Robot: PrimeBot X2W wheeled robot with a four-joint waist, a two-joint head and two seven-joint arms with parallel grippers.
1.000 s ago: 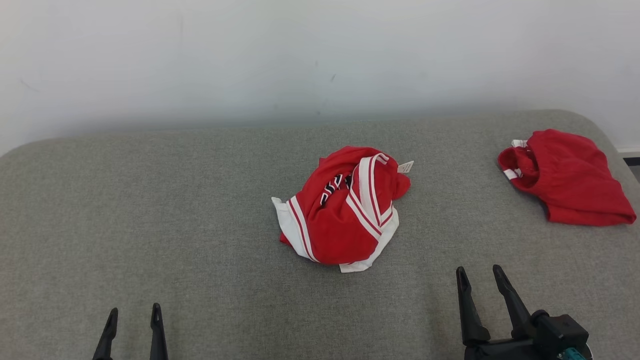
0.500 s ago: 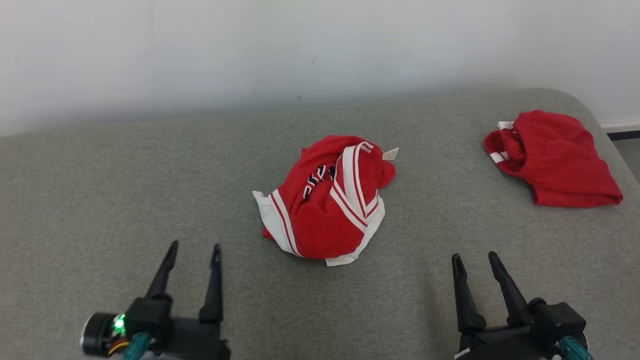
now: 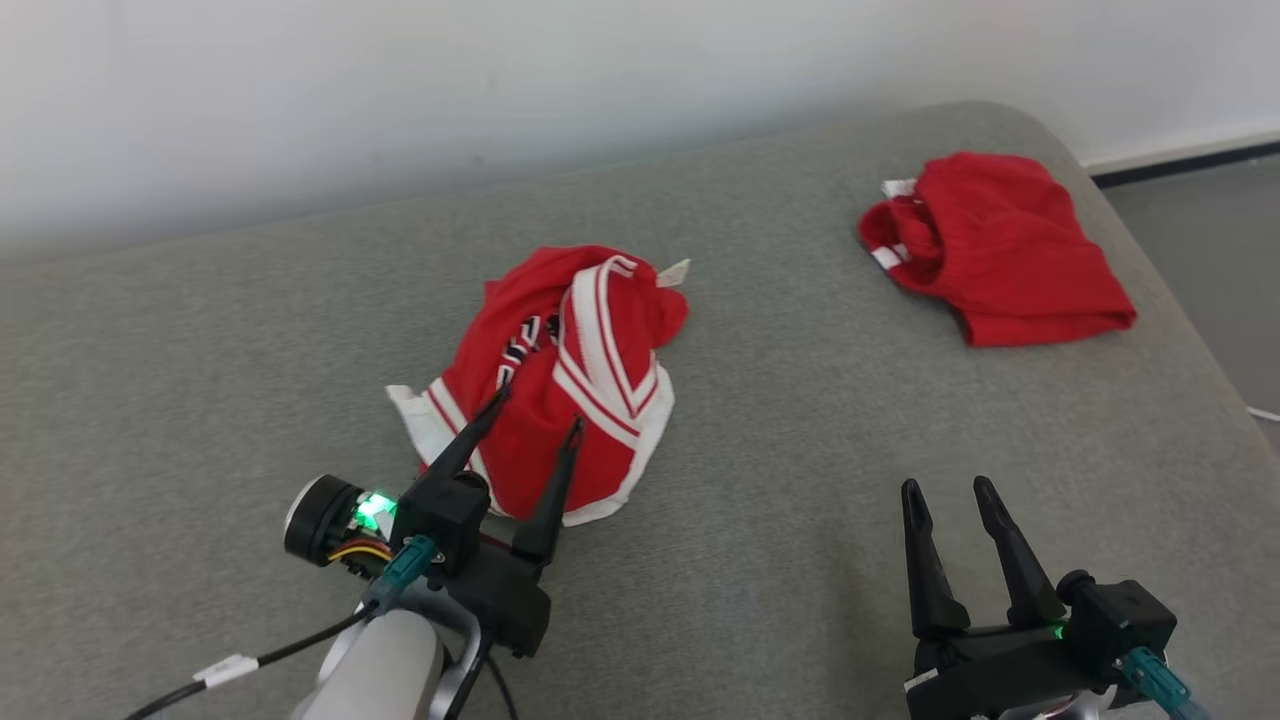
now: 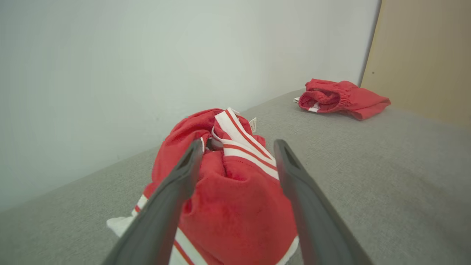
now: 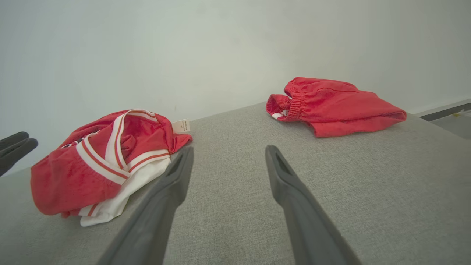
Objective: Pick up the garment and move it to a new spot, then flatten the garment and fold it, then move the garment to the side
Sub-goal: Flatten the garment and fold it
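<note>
Grey padded surface is leaving plenty of room around the garment lying mid-surface. Left gripper is hovering over its near edge, jaws spread, gripping nothing; right gripper is waiting well apart, spread too.

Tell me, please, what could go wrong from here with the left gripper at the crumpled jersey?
1. The garment is bunched in layers; the open left gripper, at its near fold, might pinch several layers together, making flattening harder.
2. Its fingers sit well above the grey fabric surface but could snag it if lowered too far.
3. The plain red garment lies to the right; a new spot there might overlap it.
</note>
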